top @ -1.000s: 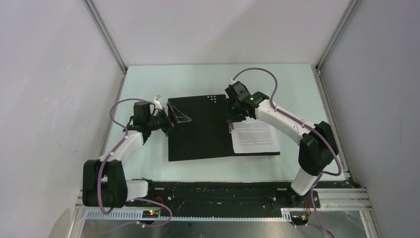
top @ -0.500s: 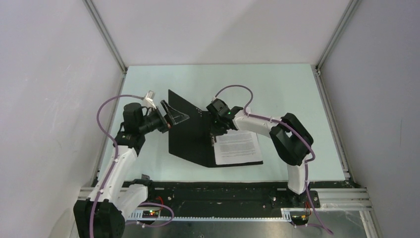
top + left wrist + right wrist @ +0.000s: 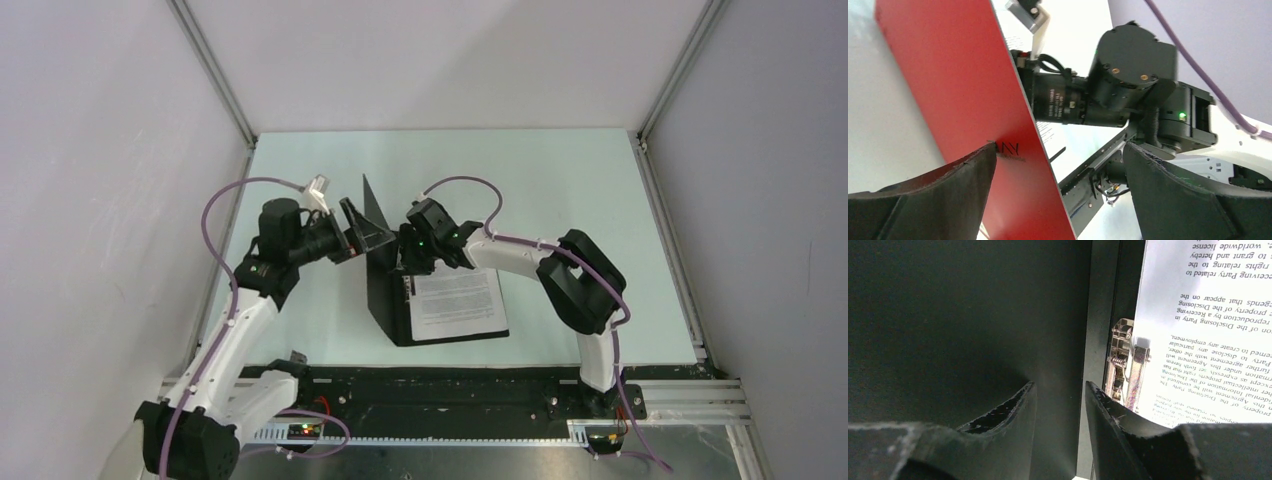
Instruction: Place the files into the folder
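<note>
The files (image 3: pixel 455 303) were found lying flat, print upward, on the right half of the folder (image 3: pixel 380 305), their left edge just beside the spine. The folder rested on the table (image 3: pixel 560 180), somewhat left of its middle, between the two arms. The left cover (image 3: pixel 370 205) was stood nearly upright from the spine. This was judged to be the closing stroke: with the sheets already inside, only the fold-over was not yet done. The left gripper (image 3: pixel 362 238) was set at the outer side of that cover with its fingers spread wide and nothing clasped. Whether a finger touched the cover could not be told, and the placement was taken as a push or prop from outside. The right gripper (image 3: pixel 408 258) was held over the spine at the folder's far end, its fingers parted by a narrow gap with nothing seen between them, presumably so that the cover would be free to swing. The overhead view gave the layout but rendered the cover only as a thin dark sliver. From the left wrist, the cover's red outer face and its edge were seen running up between the open fingers, with the right arm's wrist beyond. From the right wrist, the black inner face, the metal clip (image 3: pixel 1124 365) by the spine and the inverted print of the sheets were seen. Whether the clip pressed on the sheets could not be told.
</note>
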Controlling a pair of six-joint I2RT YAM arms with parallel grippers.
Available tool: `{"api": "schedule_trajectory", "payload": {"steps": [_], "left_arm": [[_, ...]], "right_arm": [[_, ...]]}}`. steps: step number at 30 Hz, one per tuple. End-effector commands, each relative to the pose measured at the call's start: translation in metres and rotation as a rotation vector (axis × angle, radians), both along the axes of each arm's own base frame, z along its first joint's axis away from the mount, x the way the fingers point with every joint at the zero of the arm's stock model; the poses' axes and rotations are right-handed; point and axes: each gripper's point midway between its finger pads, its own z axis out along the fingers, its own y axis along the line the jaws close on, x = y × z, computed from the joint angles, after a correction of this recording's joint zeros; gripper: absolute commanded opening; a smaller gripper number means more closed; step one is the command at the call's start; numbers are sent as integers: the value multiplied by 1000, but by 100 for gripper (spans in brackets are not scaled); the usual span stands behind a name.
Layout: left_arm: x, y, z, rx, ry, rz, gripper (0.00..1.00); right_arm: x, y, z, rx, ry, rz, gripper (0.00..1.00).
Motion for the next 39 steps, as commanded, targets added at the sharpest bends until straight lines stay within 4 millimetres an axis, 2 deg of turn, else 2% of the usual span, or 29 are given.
{"api": "schedule_trajectory", "payload": {"steps": [1,4,5,6,7,8,9,10,11,12,14,15,16,17,19,20,21,22,23,24,25,26,27,30,34,36,39], "left_arm": [[6,-14,32,-5,-84,-25,100],[4,-28,38,-5,-89,-56,100],[6,-30,36,2,-84,-51,100],[4,-36,39,1,-87,-67,100],[7,-39,35,11,-75,-62,100],[7,-44,36,17,-80,-68,100],[10,-49,32,24,-68,-74,100],[9,-57,34,26,-76,-83,100],[13,-62,27,34,-59,-88,100],[13,-71,31,25,-75,-97,100],[19,-87,27,0,-71,-111,100],[27,-95,32,-34,-106,-112,100],[28,-100,26,-63,-85,-108,100],[36,-107,31,-96,-121,-105,100],[45,-117,20,-116,-114,-100,100],[50,-123,7,-107,-90,-101,100],[52,-129,8,-118,-106,-110,100],[56,-134,-6,-107,-83,-116,100],[58,-140,-7,-113,-92,-124,100],[61,-144,-25,-94,-60,-128,100],[62,-149,-29,-92,-58,-141,100],[65,-151,-48,-71,-21,-143,100],[65,-154,-56,-62,-15,-150,100],[68,-153,-105,7,63,-146,100],[60,-149,-160,82,164,-165,100],[56,-146,-180,113,195,-169,100],[51,-143,-192,133,219,-174,100]], "right_arm": [[8,1,45,133,-29,-38,46],[13,-30,59,135,-48,-96,47],[21,-43,61,133,-55,-129,47],[19,-59,66,127,-67,-154,48],[28,-75,68,118,-81,-189,48],[24,-93,72,106,-96,-217,49],[32,-112,73,93,-112,-254,49],[29,-130,77,79,-125,-282,50],[34,-148,79,66,-140,-315,50],[35,-171,84,55,-159,-354,50],[33,-202,91,37,-186,-409,51],[30,-214,98,43,-206,-428,51],[32,-230,99,25,-211,-459,51],[28,-240,106,31,-231,-476,51],[22,-264,109,6,-239,-515,52],[24,-276,110,-5,-249,-537,52],[19,-283,113,-9,-258,-547,52],[19,-291,114,-20,-266,-562,52],[16,-297,114,-29,-268,-570,52],[15,-303,114,-39,-271,-579,52],[13,-306,113,-48,-270,-583,52],[12,-309,112,-56,-271,-588,53],[11,-312,110,-60,-267,-592,53],[8,-313,104,-68,-257,-589,53],[5,-311,92,-79,-232,-581,53],[4,-309,87,-83,-222,-580,53],[4,-304,83,-83,-215,-575,53]]}}
